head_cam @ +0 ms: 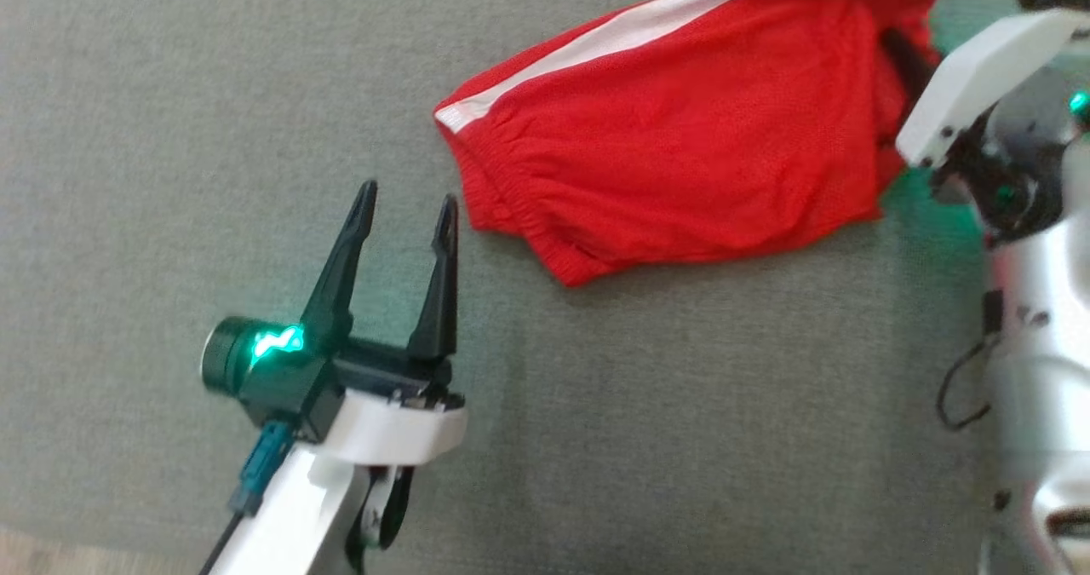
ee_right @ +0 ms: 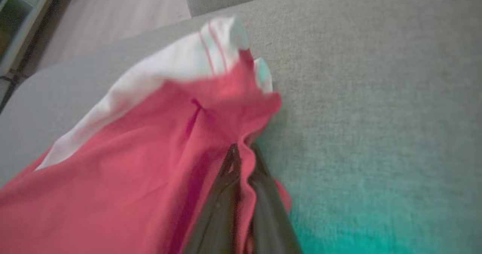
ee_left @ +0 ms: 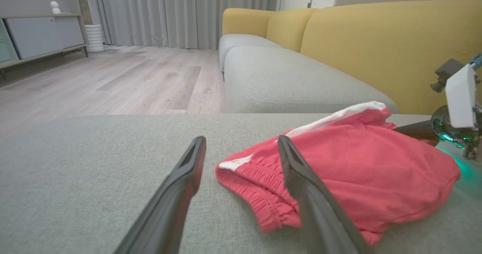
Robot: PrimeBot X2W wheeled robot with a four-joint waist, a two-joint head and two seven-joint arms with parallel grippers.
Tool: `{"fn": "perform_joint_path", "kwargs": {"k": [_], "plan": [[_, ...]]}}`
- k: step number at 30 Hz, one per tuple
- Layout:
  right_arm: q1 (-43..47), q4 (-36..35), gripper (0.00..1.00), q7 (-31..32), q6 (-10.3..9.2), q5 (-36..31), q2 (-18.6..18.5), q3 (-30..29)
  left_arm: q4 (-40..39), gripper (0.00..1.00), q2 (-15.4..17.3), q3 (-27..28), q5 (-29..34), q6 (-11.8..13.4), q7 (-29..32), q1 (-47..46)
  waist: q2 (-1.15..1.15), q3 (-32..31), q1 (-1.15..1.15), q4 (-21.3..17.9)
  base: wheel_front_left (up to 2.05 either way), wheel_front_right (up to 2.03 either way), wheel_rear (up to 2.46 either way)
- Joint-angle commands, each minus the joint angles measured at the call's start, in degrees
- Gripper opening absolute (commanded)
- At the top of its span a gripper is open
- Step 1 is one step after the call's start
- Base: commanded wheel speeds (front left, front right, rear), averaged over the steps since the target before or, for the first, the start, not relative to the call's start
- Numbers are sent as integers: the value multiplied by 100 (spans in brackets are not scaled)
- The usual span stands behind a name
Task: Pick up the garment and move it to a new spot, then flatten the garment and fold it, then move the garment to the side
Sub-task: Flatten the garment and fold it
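Two grippers on one garment (head_cam: 681,132): red shorts with a white stripe (head_cam: 613,34), lying folded lengthwise on the grey cushion (head_cam: 170,89). The left gripper (head_cam: 407,198) is empty, with its fingers spread wide and low over the cushion. The waistband (ee_left: 260,197) sits just beside its right-hand fingertip, slightly ahead of it, and nothing lies between the fingers but bare cushion. I cannot tell whether that fingertip touches the elastic; a sliver of cushion seems to show between them. The right gripper (ee_right: 244,152) is at the far end, its fingers pressed together on a fold of red cloth. The fabric bunches around both tips and rises from the cushion ahead of them, while the rest of the shorts trails away to the left of those fingers. Judgement: this looks like the folding step, with one end pinched, the other loose, and the lengthwise fold already done. The next move probably calls for the right fingers to carry their end left over the shorts, while the left gripper stays clear. The right fingers then need to lay that end down and let go, without the cloth sagging or slipping.
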Motion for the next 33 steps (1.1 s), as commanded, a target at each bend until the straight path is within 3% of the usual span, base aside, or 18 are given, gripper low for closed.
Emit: {"fn": "perform_joint_path", "kwargs": {"k": [1,7,12,15,20,24,26,33], "plan": [[301,-240,0,65,39,176,129,53,-97,100,52,291,73,-47,-29,123,0,-142,-1,-160,0,0,0],[830,-1154,0,486,39,769,-41,-543,-37,100,-61,869,259,-307,-29,681,0,-440,-1,-588,0,0,0],[812,-1556,0,829,39,736,-32,-1534,36,100,-178,1109,440,-599,-29,959,0,-606,-1,-740,0,0,0],[728,-1880,0,982,39,683,53,-1686,80,100,-310,1161,541,-762,-29,1045,0,-690,-1,-735,0,0,0],[813,-2632,0,1367,39,743,405,-928,157,100,-514,1288,677,-926,-29,1220,0,-809,-1,-729,0,0,0],[930,-2785,0,1433,39,939,490,-248,213,100,-612,1321,750,-1030,-29,1284,0,-839,-1,-679,0,0,0],[1039,-2445,0,1057,39,1410,497,566,278,100,-702,1305,824,-1141,-29,1275,0,-858,-1,-564,0,0,0],[1030,-1184,0,-168,39,1505,499,1581,384,100,-848,1233,950,-1303,-29,1224,0,-895,-1,-158,0,0,0]]}}
